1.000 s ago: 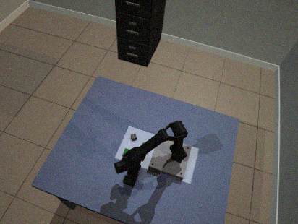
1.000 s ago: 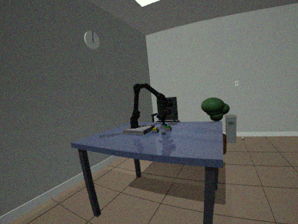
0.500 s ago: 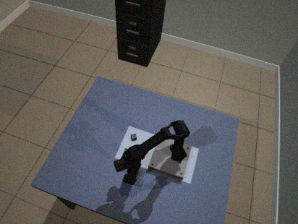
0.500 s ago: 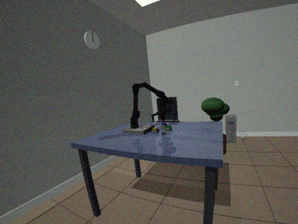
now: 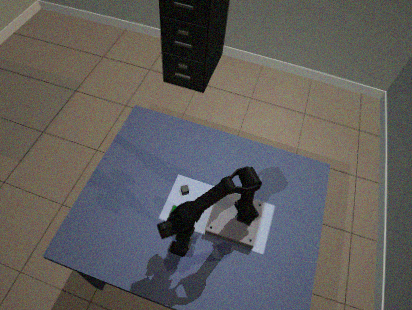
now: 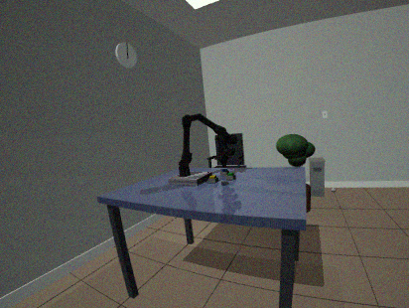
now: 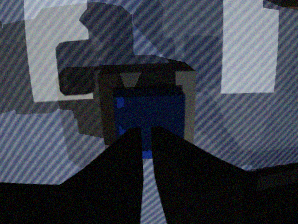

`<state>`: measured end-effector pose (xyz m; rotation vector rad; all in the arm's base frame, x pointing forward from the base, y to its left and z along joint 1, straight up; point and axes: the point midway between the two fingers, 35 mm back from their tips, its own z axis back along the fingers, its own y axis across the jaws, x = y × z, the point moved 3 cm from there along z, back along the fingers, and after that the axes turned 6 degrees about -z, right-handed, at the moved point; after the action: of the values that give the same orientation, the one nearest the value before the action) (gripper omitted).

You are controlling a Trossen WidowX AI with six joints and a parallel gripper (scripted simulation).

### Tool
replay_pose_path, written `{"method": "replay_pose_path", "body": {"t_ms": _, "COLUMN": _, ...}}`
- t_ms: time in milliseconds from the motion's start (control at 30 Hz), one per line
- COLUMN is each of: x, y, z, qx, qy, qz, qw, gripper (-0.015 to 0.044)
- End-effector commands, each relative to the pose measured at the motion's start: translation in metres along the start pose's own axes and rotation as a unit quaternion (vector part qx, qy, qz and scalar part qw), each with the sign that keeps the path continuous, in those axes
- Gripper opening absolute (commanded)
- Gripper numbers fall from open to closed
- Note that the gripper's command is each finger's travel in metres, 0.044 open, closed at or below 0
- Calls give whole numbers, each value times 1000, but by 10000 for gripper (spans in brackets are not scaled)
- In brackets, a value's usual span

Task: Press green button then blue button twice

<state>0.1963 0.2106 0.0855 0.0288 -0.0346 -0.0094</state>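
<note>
The arm (image 5: 210,197) reaches forward and down, its claw (image 7: 147,145) closed on nothing.

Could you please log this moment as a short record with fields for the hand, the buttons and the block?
hand: hand shut, nothing between the fingers, pointing down at the blue button
blue button: blue button in a dark square housing, directly ahead of the fingertips in the wrist view; contact cannot be told
green button: green button only partly visible beside the arm in the top view
block: small dark block on the white mat, apart from the arm
table: blue table
</note>
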Motion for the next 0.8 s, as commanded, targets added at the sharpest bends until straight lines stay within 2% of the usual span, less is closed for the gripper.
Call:
{"method": "replay_pose_path", "body": {"t_ms": 0, "x": -2, "y": -2, "z": -11, "qx": -6, "qy": 5, "qz": -2, "qw": 1000, "gripper": 20}}
{"method": "replay_pose_path", "body": {"t_ms": 767, "x": -2, "y": -2, "z": -20, "qx": -6, "qy": 5, "qz": -2, "qw": 1000, "gripper": 20}}
